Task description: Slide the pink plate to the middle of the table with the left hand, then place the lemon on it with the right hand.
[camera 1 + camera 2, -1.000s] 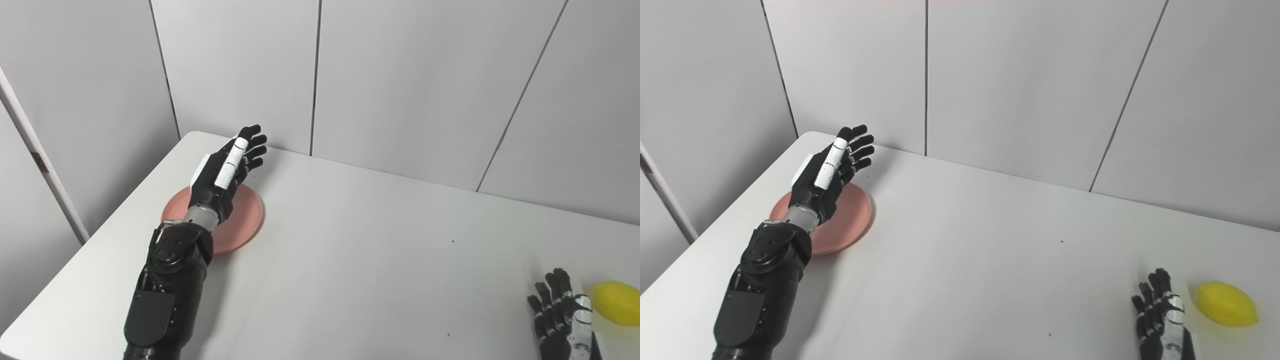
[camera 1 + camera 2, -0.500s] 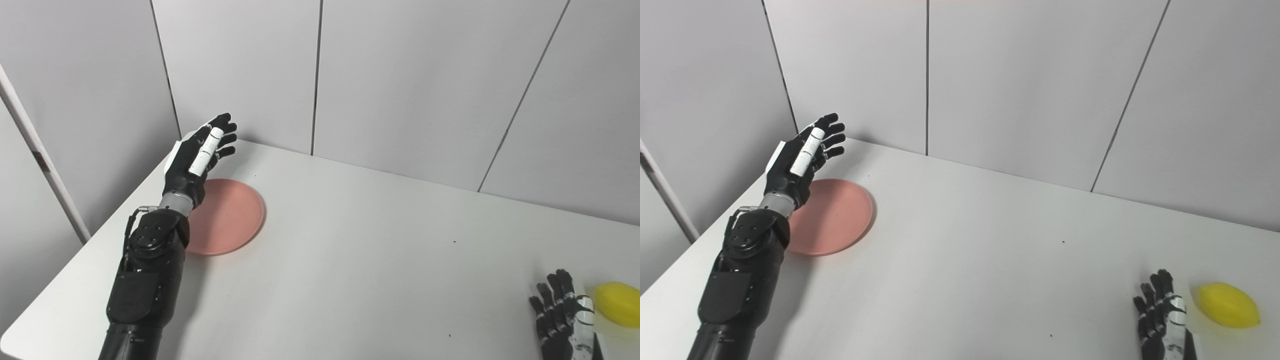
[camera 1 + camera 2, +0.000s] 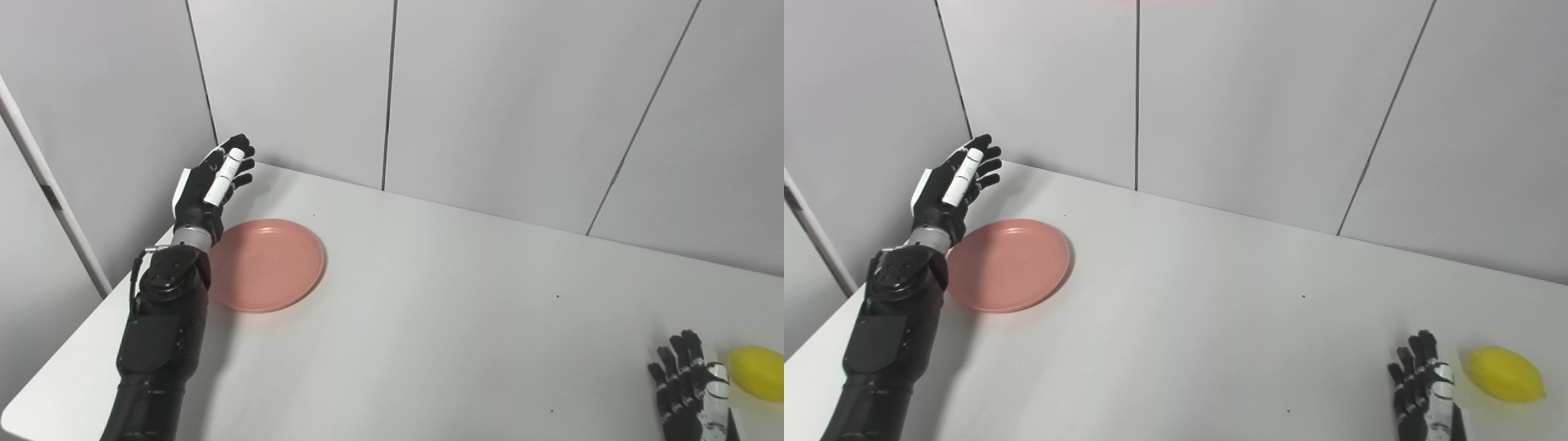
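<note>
Listing pink plate [image 3: 266, 263], far left: we judge it stiff, light, slippery; push its left rim. Left hand [image 3: 211, 184] fingers apart, empty; right hand [image 3: 1424, 383] likewise.

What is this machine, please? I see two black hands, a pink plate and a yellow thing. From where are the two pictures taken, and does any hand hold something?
This is a humanoid robot seated at a white table. Both pictures come from two cameras side by side on its head, so they show one scene. The left hand is raised beside the far left edge of the pink plate, fingers apart, holding nothing. The right hand rests low near the right corner, also empty, just beside the yellow lemon. The plate lies flat on the table's left part, with nothing on it.
</note>
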`<state>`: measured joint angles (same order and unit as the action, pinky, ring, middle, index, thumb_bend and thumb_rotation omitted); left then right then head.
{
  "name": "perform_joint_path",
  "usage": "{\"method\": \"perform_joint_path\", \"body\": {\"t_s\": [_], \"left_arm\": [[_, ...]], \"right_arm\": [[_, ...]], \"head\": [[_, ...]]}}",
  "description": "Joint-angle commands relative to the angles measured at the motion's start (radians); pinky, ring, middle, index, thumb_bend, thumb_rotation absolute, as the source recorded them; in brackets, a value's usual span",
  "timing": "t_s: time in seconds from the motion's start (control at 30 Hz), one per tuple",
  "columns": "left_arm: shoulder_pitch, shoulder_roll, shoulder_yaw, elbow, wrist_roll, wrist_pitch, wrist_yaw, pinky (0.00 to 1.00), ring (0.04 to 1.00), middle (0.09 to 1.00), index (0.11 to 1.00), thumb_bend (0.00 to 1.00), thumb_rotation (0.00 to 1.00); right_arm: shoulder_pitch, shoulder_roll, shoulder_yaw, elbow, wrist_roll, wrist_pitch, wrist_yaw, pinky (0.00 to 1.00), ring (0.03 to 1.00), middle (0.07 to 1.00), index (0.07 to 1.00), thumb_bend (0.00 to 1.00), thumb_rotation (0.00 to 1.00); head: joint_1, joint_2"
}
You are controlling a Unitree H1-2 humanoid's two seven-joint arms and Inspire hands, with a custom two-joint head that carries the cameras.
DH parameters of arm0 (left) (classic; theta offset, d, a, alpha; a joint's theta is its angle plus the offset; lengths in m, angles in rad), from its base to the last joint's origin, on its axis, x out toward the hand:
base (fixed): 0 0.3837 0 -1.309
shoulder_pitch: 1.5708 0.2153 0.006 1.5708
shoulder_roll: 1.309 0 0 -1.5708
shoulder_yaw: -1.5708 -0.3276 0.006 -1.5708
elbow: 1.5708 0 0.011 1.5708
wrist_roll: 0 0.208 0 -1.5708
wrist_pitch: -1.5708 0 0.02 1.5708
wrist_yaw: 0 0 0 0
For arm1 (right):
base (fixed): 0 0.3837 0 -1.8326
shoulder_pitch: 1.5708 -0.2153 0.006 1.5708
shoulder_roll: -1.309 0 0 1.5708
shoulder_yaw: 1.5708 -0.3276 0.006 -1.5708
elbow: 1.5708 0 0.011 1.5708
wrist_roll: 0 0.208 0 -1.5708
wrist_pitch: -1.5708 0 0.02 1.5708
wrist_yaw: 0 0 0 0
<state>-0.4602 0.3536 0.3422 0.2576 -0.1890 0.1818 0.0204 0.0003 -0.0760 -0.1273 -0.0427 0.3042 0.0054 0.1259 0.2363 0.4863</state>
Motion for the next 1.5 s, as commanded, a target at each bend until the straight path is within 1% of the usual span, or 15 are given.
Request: {"method": "perform_joint_path", "body": {"t_s": [0.0, 0.2, 0.37, 0.47, 0.6, 0.7, 0.77, 0.83, 0.93, 1.03, 1.1, 1.17, 1.3, 1.37, 1.47], "left_arm": [[-0.065, 0.042, 0.017, 0.021, -0.002, -0.064, 0.008, 0.84, 0.847, 0.835, 0.823, 0.86, 0.72], [-0.077, 0.050, 0.051, 0.109, -0.027, -0.133, 0.006, 0.88, 0.860, 0.833, 0.833, 0.89, 0.70], [-0.081, 0.069, 0.061, 0.168, -0.016, -0.173, 0.019, 0.86, 0.858, 0.837, 0.839, 0.89, 0.71], [-0.081, 0.080, 0.069, 0.198, -0.027, -0.182, 0.020, 0.86, 0.859, 0.840, 0.846, 0.89, 0.71], [-0.079, 0.087, 0.075, 0.227, -0.026, -0.196, 0.025, 0.86, 0.857, 0.836, 0.839, 0.84, 0.71], [-0.073, 0.088, 0.077, 0.256, -0.028, -0.215, 0.026, 0.89, 0.855, 0.836, 0.830, 0.78, 0.73], [-0.072, 0.085, 0.083, 0.273, -0.040, -0.218, 0.024, 0.89, 0.854, 0.834, 0.828, 0.77, 0.73], [-0.071, 0.080, 0.091, 0.294, -0.054, -0.214, 0.021, 0.91, 0.861, 0.842, 0.830, 0.81, 0.71], [-0.067, 0.080, 0.091, 0.323, -0.063, -0.214, 0.018, 0.91, 0.876, 0.853, 0.842, 0.81, 0.72], [-0.067, 0.094, 0.087, 0.397, -0.078, -0.252, -0.013, 0.90, 0.884, 0.861, 0.858, 0.84, 0.71], [-0.066, 0.100, 0.084, 0.434, -0.081, -0.275, -0.024, 0.91, 0.897, 0.871, 0.851, 0.84, 0.73], [-0.066, 0.102, 0.088, 0.471, -0.093, -0.303, -0.034, 0.91, 0.896, 0.865, 0.820, 0.84, 0.71], [-0.066, 0.109, 0.085, 0.543, -0.114, -0.345, -0.064, 0.87, 0.870, 0.862, 0.832, 0.85, 0.70], [-0.061, 0.105, 0.083, 0.550, -0.123, -0.351, -0.074, 0.88, 0.879, 0.866, 0.843, 0.85, 0.70], [-0.054, 0.099, 0.080, 0.546, -0.126, -0.351, -0.074, 0.94, 0.914, 0.893, 0.859, 0.79, 0.71]], "right_arm": [[0.038, 0.008, 0.002, 0.037, 0.013, 0.016, 0.007, 1.00, 1.000, 1.000, 0.988, 0.66, 1.00], [0.039, 0.008, 0.004, 0.037, 0.004, 0.012, 0.004, 1.00, 1.000, 1.000, 0.979, 0.65, 1.00], [0.038, 0.008, 0.003, 0.042, 0.012, 0.008, 0.010, 1.00, 1.000, 1.000, 0.980, 0.65, 1.00], [0.038, 0.007, 0.002, 0.041, 0.011, 0.009, 0.009, 1.00, 1.000, 1.000, 0.986, 0.66, 1.00], [0.039, 0.007, -0.001, 0.039, 0.019, 0.015, 0.009, 1.00, 1.000, 1.000, 0.985, 0.65, 1.00], [0.040, 0.005, 0.000, 0.037, 0.018, 0.016, 0.010, 1.00, 1.000, 0.999, 0.981, 0.66, 1.00], [0.040, 0.004, 0.000, 0.037, 0.015, 0.016, 0.006, 1.00, 1.000, 1.000, 0.981, 0.66, 1.00], [0.041, 0.003, 0.002, 0.032, 0.010, 0.022, 0.002, 1.00, 1.000, 0.998, 0.983, 0.65, 1.00], [0.043, 0.003, 0.003, 0.024, 0.006, 0.029, -0.003, 1.00, 1.000, 0.992, 0.982, 0.65, 1.00], [0.042, 0.005, 0.002, 0.028, 0.009, 0.026, -0.002, 1.00, 1.000, 0.993, 0.981, 0.66, 1.00], [0.041, 0.007, 0.002, 0.029, 0.009, 0.025, -0.002, 1.00, 1.000, 0.996, 0.984, 0.66, 1.00], [0.040, 0.009, 0.003, 0.030, 0.006, 0.024, -0.005, 1.00, 1.000, 0.994, 0.981, 0.65, 1.00], [0.038, 0.010, 0.002, 0.039, 0.006, 0.016, -0.003, 1.00, 1.000, 0.989, 0.976, 0.65, 1.00], [0.037, 0.009, 0.003, 0.043, 0.002, 0.009, -0.001, 1.00, 1.000, 0.989, 0.978, 0.64, 1.00], [0.035, 0.009, 0.005, 0.050, 0.000, 0.003, 0.002, 1.00, 0.999, 0.985, 0.974, 0.64, 1.00]], "head": [[-0.003, 0.002], [-0.002, 0.001], [-0.002, 0.001], [-0.002, 0.002], [0.000, 0.003], [-0.003, 0.004], [-0.004, 0.005], [-0.003, 0.006], [-0.003, 0.007], [-0.004, 0.007], [-0.007, 0.007], [-0.010, 0.007], [-0.011, 0.007], [-0.011, 0.005], [-0.013, 0.004]]}}
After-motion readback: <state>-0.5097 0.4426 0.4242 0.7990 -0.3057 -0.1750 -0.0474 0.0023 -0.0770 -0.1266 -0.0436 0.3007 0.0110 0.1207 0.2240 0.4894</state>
